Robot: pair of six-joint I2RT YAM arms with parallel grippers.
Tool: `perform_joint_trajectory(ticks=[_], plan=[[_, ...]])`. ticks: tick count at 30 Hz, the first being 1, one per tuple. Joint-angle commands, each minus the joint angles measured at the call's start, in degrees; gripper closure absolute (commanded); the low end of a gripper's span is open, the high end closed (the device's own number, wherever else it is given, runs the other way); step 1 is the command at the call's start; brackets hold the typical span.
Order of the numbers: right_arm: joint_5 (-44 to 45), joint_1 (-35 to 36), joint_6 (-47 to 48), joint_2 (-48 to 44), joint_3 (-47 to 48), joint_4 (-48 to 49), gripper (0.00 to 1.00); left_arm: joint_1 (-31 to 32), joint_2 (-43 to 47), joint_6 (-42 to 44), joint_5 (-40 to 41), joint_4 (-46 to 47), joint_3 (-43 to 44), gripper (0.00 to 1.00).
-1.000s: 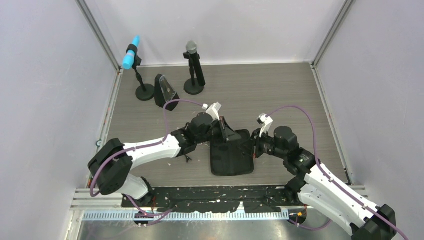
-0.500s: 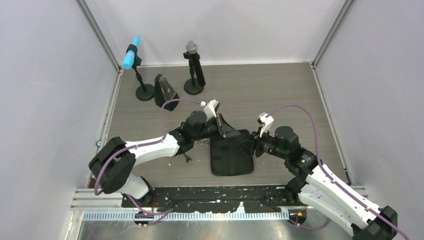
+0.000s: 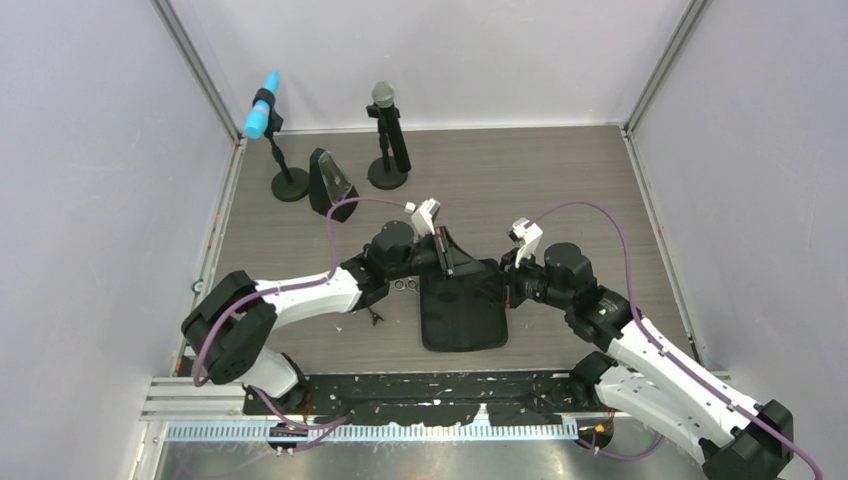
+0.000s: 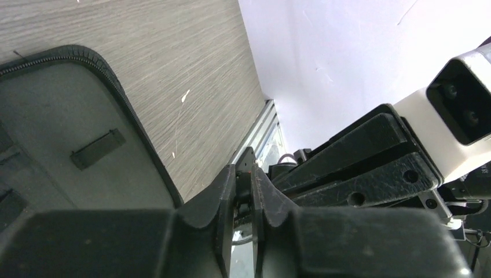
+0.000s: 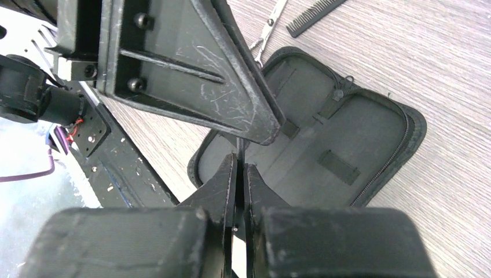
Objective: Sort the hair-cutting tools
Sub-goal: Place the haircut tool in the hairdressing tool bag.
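— Hair clip (image 4: pixel 245 179), by my guess. It shows only as a thin dark strip pinched between the nearly closed jaws of the left gripper (image 3: pixel 447 257). Right gripper (image 5: pixel 238 168)?
— Clamped shut, its tip just under the left finger at the centre of my right wrist view. Whether it shares the strip, I cannot tell.
— Then I'd release one side only once the other's hold is sure, and part the tips slowly.
— Agreed. Below both lies the open pouch (image 5: pixel 370 124), flat. Scissors (image 5: pixel 267 29) and comb (image 5: pixel 318 10) lie on the table (image 5: pixel 440 63), top centre, just past the pouch's corner.
— Room?
— Bare boards toward the top view's upper right, microphones (image 3: pixel 388 140) at upper left, walls close on both sides. I'd withdraw toward the frame's right.
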State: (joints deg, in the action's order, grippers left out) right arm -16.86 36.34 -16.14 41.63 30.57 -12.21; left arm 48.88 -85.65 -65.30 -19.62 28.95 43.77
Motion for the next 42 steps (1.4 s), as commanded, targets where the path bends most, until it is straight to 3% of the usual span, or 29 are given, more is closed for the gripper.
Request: perform_joint_trajectory(ticks=[1, 5, 9, 13, 25, 42], plan=[[2.5, 0.4, 1.0, 0.7, 5.1, -3.6, 0.95, -0.3, 2.2, 5.3, 2.1, -7.4, 2.3, 0.75], [6.8, 0.4, -3.0, 2.7, 8.4, -15.3, 0.95, -0.5, 6.1, 16.6, 16.7, -34.3, 8.0, 0.46], [7.4, 0.9, -9.0, 5.2, 10.4, -22.9, 0.95, -0.5, 6.9, 23.3, 27.4, -47.6, 12.4, 0.40], [7.5, 1.7, -14.5, 8.9, 11.9, -28.8, 0.95, -0.5, 4.2, 26.3, 30.8, -54.8, 14.7, 0.40], [12.9, 5.6, -23.7, 16.8, 12.9, -33.2, 0.95, -0.6, -5.7, 26.4, 24.1, -55.5, 16.4, 0.49], [14.9, 5.9, -26.9, 29.8, 13.2, -28.1, 0.95, -0.6, -7.2, 24.3, 20.7, -52.8, 13.3, 0.56]])
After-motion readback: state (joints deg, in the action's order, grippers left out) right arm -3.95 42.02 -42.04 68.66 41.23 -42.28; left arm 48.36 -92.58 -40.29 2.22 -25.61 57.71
